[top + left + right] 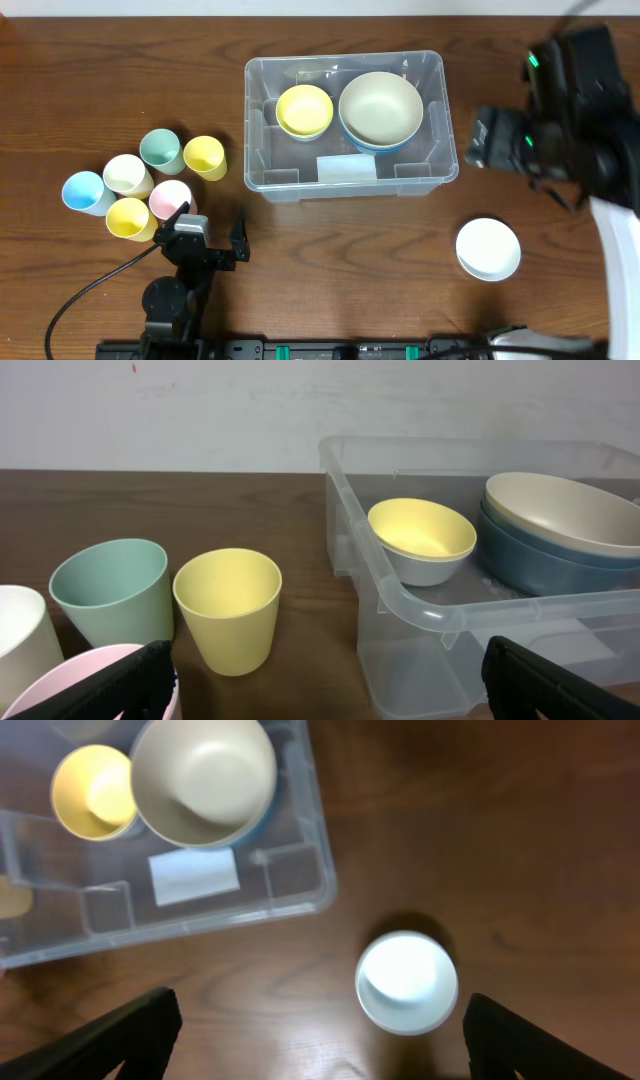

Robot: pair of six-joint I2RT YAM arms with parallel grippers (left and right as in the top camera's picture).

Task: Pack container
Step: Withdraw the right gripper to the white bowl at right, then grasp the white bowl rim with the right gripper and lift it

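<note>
Hovering wide-spread near the white bowl (407,982), the right tool (320,1025) should next grasp it for the container (252,130); left tool (325,680) gapes empty too.

My bench (330,270) is dark brown wood, grained, with a soft sheen. The container (445,120) is clear, glossy plastic with a pale matt label (345,168). The yellow cup (228,605) and cream bowl (380,108) look smooth and matt. The white bowl (488,249) shines more.
</note>
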